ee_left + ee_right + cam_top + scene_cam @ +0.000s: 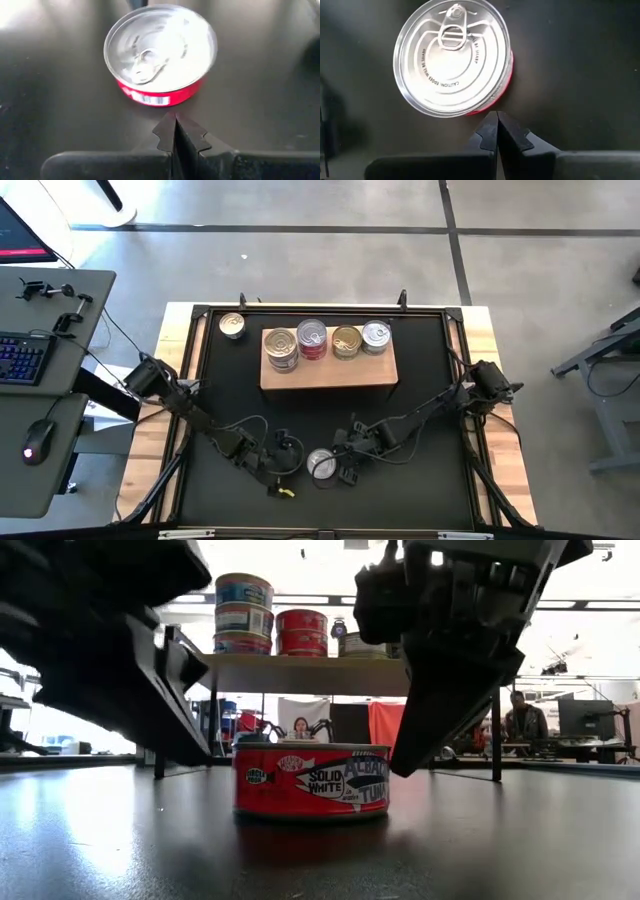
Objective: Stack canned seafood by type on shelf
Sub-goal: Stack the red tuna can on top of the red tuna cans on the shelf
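Red tin [322, 464]: sitting alone on the dark surface [420, 410], lid up, between both arms, not yet picked up.
Left gripper [175, 131]: hovering just beside the tin, jaws pressed together, holding nothing.
Right gripper [496, 130]: waiting at the tin's other side, jaws together, empty.
Shelf [330, 372]: carrying four stacks of cans; red stack [312, 340] looking the likely match.
Advice: spreading one pair wide before descending, centring over the lid.

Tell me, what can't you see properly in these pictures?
- Labels of the cans on the shelf: high view shows mostly lids, too small to read.
- Lone can beside the shelf: label too small.
- Red can: its lid is hidden in the low view.
- Left tool and right tool: low view cuts them off.
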Available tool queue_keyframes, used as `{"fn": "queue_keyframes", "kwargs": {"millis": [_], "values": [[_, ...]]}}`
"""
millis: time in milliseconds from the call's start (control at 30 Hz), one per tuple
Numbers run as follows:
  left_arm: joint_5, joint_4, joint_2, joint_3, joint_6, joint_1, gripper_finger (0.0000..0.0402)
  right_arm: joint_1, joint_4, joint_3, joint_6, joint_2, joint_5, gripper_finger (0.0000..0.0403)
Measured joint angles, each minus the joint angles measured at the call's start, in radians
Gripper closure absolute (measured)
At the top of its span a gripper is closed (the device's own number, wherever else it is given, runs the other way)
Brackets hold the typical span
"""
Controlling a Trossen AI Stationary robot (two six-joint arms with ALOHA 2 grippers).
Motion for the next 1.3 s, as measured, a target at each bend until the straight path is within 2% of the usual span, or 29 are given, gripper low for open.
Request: {"fn": "queue_keyframes", "kwargs": {"millis": [233,600,800,1000,1167,1300], "values": [[0.085,0.100,0.070,0.002,-0.031,0.051,0.0401,0.000,0.001,0.000,-0.031,0.000,-0.002,0.0403],[0.081,0.121,0.089,0.021,-0.063,0.053,0.0401,0.004,-0.006,0.000,-0.037,0.000,-0.004,0.0403],[0.087,0.133,0.114,0.022,-0.106,0.053,0.0401,0.004,-0.069,-0.001,-0.065,0.009,-0.047,0.0403],[0.086,0.174,0.134,0.022,-0.131,0.039,0.0401,0.011,-0.018,-0.001,-0.067,0.008,-0.053,0.0403],[0.085,0.180,0.134,0.023,-0.131,0.037,0.0401,0.023,0.012,-0.001,-0.067,0.011,-0.101,0.0403],[0.078,0.185,0.135,0.023,-0.131,0.036,0.0401,0.040,0.011,-0.001,-0.087,0.011,-0.086,0.0403]]}}
